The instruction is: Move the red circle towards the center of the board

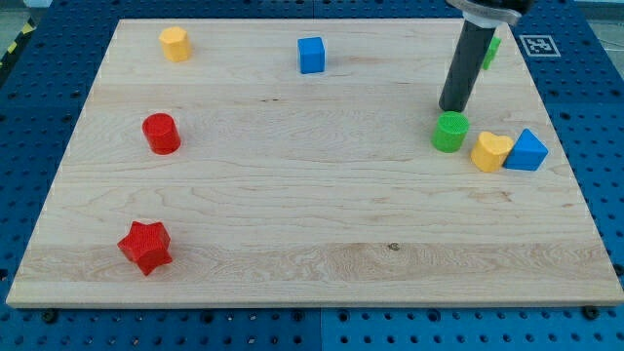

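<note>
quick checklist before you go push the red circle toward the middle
1. Red circle in view, at the view's left: ok.
2. My tip beside the red circle: not ok; it is far off at the view's right, just above the green circle.
3. Board between red circle and center free of blocks: ok.
4. Red star apart from the red circle: ok.
5. Tip touching the green circle: cannot tell.
</note>
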You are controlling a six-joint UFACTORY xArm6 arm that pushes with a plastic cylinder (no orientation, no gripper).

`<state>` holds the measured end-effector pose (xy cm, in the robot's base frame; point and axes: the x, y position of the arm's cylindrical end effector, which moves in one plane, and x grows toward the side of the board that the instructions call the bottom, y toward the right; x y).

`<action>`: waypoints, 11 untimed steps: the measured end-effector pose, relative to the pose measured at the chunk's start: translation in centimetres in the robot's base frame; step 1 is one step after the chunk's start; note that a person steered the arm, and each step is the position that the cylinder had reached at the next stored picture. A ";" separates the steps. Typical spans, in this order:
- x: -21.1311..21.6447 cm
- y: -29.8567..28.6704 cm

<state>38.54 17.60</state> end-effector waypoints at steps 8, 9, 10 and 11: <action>-1.2 -35.6; 0.1 -40.1; 2.8 -40.9; 3.4 -36.6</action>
